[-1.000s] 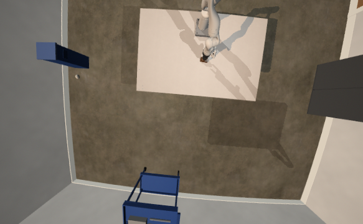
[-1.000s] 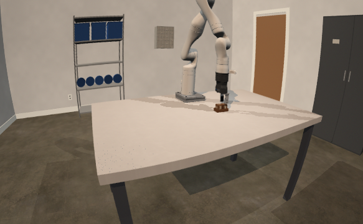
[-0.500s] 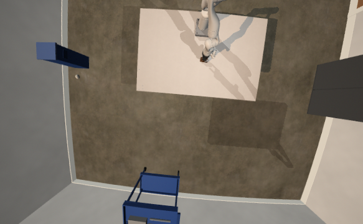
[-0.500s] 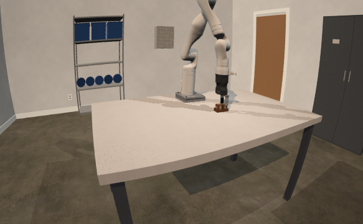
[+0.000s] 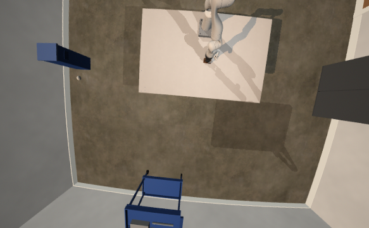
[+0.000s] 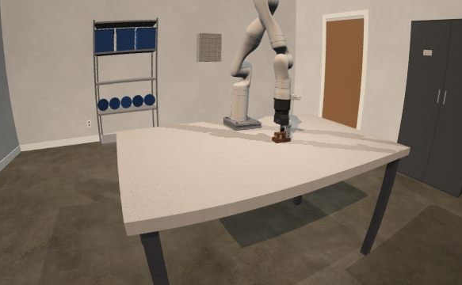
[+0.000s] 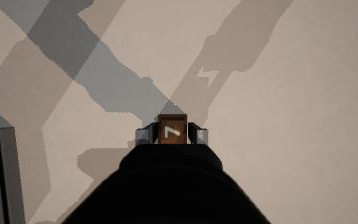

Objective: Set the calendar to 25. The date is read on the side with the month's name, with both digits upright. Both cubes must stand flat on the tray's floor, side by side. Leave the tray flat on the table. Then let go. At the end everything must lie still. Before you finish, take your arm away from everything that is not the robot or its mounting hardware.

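the fingers (image 6: 284, 130) stand apart, astride a brown cube (image 7: 172, 131) at the calendar tray (image 6: 281, 139) on the tabletop (image 5: 178, 63) (image 6: 215, 158). best centre them, close squarely and gently, then lift straight up so the tray stays flat.

Arm (image 5: 216, 26) (image 6: 253, 33) mounted on base plate (image 5: 200, 33) (image 6: 229, 126) at table's (image 5: 171, 63) (image 6: 215, 170) far edge in exterior view. Lower links rise from base, bend over; top of arm cut off by frame in top and exterior views. Forearm slants down to wrist (image 5: 214, 45) (image 6: 282, 85), which hangs near vertical. Black gripper (image 6: 282, 131) (image 7: 173, 129) points down, low over table. Fingers stand wide apart, one each side, nothing clamped.
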